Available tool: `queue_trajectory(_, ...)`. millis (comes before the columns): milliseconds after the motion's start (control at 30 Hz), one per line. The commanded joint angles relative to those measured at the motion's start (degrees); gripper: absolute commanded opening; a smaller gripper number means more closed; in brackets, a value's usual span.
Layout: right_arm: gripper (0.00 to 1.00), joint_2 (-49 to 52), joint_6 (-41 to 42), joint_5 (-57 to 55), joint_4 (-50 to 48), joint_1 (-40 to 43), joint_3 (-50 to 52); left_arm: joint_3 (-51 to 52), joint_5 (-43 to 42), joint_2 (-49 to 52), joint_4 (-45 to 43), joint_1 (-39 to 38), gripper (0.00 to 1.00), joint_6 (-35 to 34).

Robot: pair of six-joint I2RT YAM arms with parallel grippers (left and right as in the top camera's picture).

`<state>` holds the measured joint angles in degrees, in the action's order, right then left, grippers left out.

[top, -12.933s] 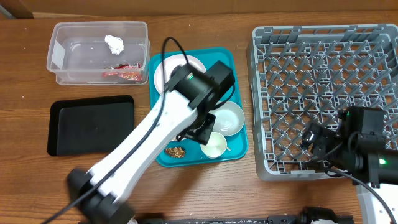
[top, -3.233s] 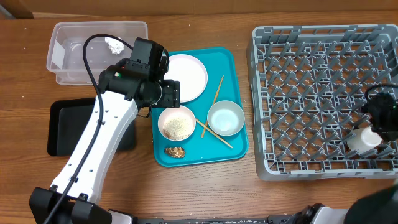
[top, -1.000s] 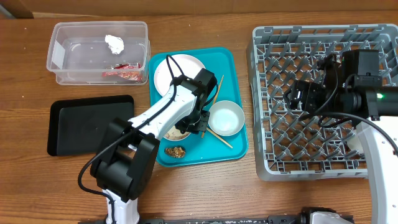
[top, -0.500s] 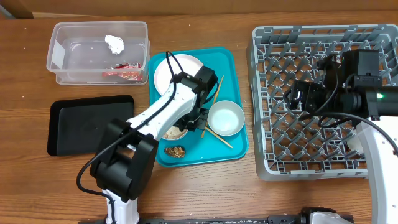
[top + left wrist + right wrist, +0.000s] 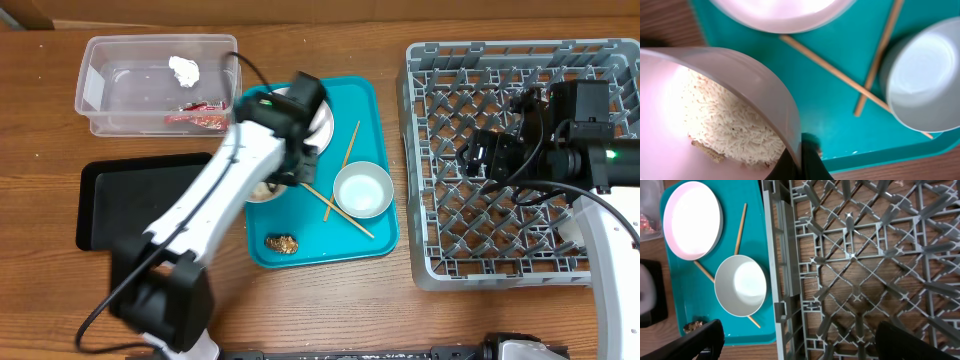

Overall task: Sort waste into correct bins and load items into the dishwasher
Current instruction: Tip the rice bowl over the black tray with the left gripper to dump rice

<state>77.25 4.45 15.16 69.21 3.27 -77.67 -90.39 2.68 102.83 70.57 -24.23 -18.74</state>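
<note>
Over the left edge of the teal tray (image 5: 840, 115), the left gripper (image 5: 800, 160) pinched the rim of the rice bowl (image 5: 715, 100). One dark finger showed outside the wall; the other showed inside it. The bowl looked raised and tilted, w/ loose rice (image 5: 725, 127) banked to the low side.

Handling, as a guess: the bowl was stiff, smooth and prob. slippery, and a one-point rim grip lets it swing. The rice was light but would spill at any extra tilt, so keep it level until it's over a bin.

The right gripper (image 5: 800, 330) hung spread wide over the grey rack (image 5: 480, 130), holding nothing.

Room:
- The black tray (image 5: 130, 200) lay just left of the teal tray, bare, w/ a low lip and an open approach.
- The clear tub (image 5: 130, 80) had taller walls and already held a tissue ball (image 5: 184, 69) and a red wrapper (image 5: 200, 118).
- The plate (image 5: 780, 10), chopsticks (image 5: 880, 55) and pale blue bowl (image 5: 925, 75) crowded the bowl's other side, so swing away from them.
</note>
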Motion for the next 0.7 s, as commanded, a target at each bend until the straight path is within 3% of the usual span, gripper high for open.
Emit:
queue_trajectory(0,0.98,-0.3,-0.2,-1.2,0.1,-0.2,-1.0,-1.2,-1.2,-3.4,1.0,5.7,0.04,0.0)
queue_trajectory(333,0.98,-0.3,-0.2,-1.2,0.2,-0.2,-1.0,4.3,-21.1,-3.9,-3.6,25.5,0.04,10.7)
queue_trajectory(667,0.98,-0.3,-0.2,-1.2,0.2,-0.2,-1.0,17.6,-50.6,-3.7,-14.3,45.0,0.04,24.0)
